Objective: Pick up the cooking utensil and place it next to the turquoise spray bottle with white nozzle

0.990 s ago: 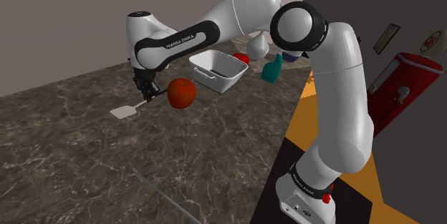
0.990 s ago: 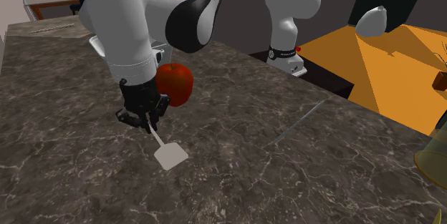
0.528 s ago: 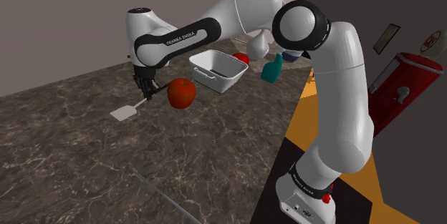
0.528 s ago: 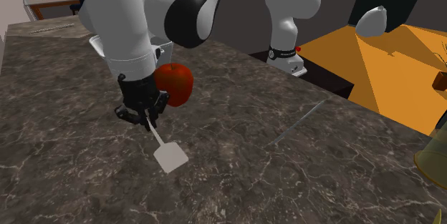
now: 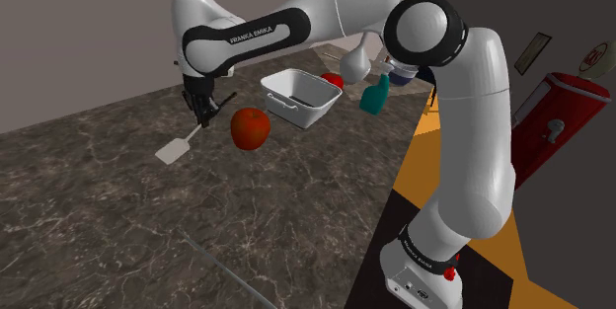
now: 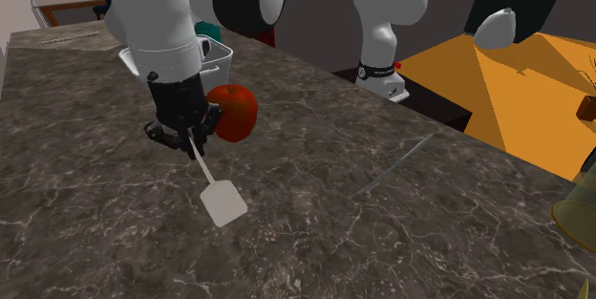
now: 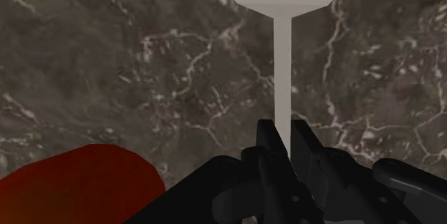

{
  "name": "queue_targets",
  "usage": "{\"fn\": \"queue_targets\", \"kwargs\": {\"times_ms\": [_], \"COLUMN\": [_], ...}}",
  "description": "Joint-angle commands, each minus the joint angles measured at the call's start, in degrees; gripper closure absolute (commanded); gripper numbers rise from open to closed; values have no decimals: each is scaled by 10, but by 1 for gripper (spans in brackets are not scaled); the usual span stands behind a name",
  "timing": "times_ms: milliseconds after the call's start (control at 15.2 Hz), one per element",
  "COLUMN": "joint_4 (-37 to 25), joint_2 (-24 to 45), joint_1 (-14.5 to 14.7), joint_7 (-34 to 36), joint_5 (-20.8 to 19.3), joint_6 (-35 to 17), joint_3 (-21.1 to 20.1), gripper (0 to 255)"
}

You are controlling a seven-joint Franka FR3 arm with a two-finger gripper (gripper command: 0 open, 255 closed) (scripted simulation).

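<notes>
Heads up, your tool (image 6: pixel 196 144) is clenched on the spatula (image 6: pixel 223 202) handle, and it's higher than a second ago. The blade looks just clear of the counter (image 6: pixel 382 240), beside the apple (image 6: pixel 232 112). Next is the carry: the spray bottle (image 5: pixel 374 95) sits well apart.

Wrist view: spatula (image 7: pixel 284 58) blade cropped by the frame edge; handle end hidden between the clamped gripper (image 7: pixel 283 127) fingers. Red fruit (image 7: pixel 79 184) cropped likewise — type indeterminate. Shoulder view: red object (image 5: pixel 333 80) behind the white bin (image 5: pixel 311 112) largely concealed — not identifiable.
</notes>
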State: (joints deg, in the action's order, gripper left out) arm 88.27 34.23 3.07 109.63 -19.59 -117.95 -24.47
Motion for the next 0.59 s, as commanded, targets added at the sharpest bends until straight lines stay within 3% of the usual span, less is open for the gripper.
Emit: {"fn": "queue_targets", "kwargs": {"times_ms": [0, 528], "joint_4": [-7, -35], "joint_2": [-7, -29], "joint_1": [-1, -3], "joint_7": [-4, -14], "joint_5": [4, 16], "joint_6": [13, 61], "joint_3": [-2, -9], "gripper": [255, 255]}}
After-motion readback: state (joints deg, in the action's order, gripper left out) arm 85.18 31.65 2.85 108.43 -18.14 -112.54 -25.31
